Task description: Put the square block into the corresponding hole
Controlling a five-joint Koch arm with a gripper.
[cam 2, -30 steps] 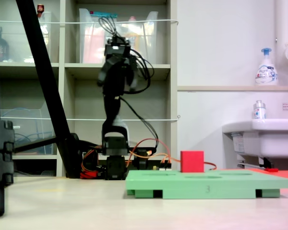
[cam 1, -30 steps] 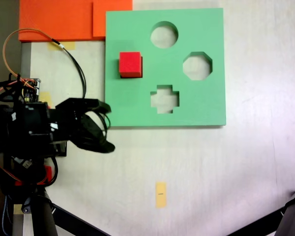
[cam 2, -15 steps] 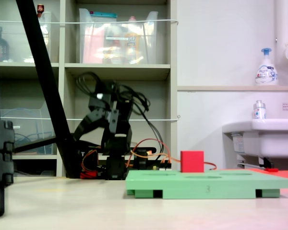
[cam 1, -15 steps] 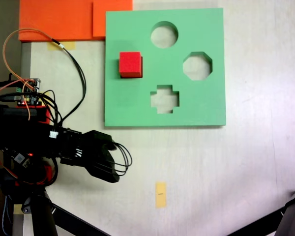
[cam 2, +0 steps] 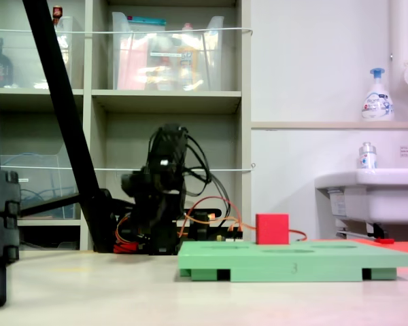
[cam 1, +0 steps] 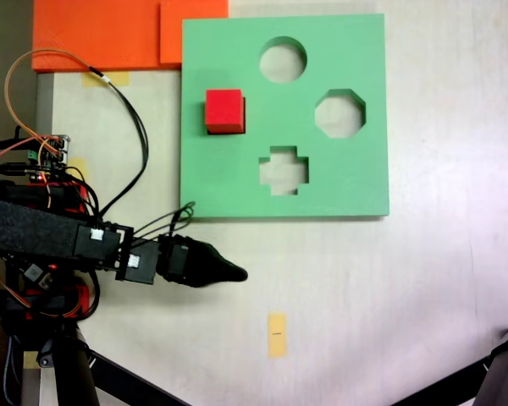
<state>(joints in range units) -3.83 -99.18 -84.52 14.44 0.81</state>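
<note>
Gripper (cam 1: 229,272) sits off the board, low over the bare table (cam 1: 423,288) in the top-down fixed view, at about 7 o'clock from the green foam board (cam 1: 356,182). Arm (cam 1: 42,233) lies stretched out from the left edge, pointing toward 3 o'clock. Only one dark tapered tip shows; jaws are stacked one behind the other for that camera, and in the side fixed view the arm (cam 2: 160,197) is just a dark folded mass in front of the shelving (cam 2: 122,102). Can't tell whether the jaws are apart or closed. Nothing visible in them.

Square block (cam 1: 224,111), red, sits in the square hole on the 9 o'clock side of the board. The hole shows only as a thin dark sliver (cam 1: 245,114) along the block's right edge. Side fixed view: block (cam 2: 272,229) stands upright and well proud of the board's (cam 2: 292,260) top face, flat faces square to it. Depth of seating can't be read.

Other cut-outs, all open: round one (cam 1: 283,60) at 12 o'clock on the board, octagonal one (cam 1: 339,113) at 3 o'clock, cross-shaped one (cam 1: 284,170) at 6 o'clock.

Gripper and block well apart; the block lies roughly at 12 o'clock from the tip.

Yellow tape strip (cam 1: 276,335) on the table at 5 o'clock from the gripper, near it. Orange foam sheets (cam 1: 102,34) butt against the board's upper left corner.
</note>
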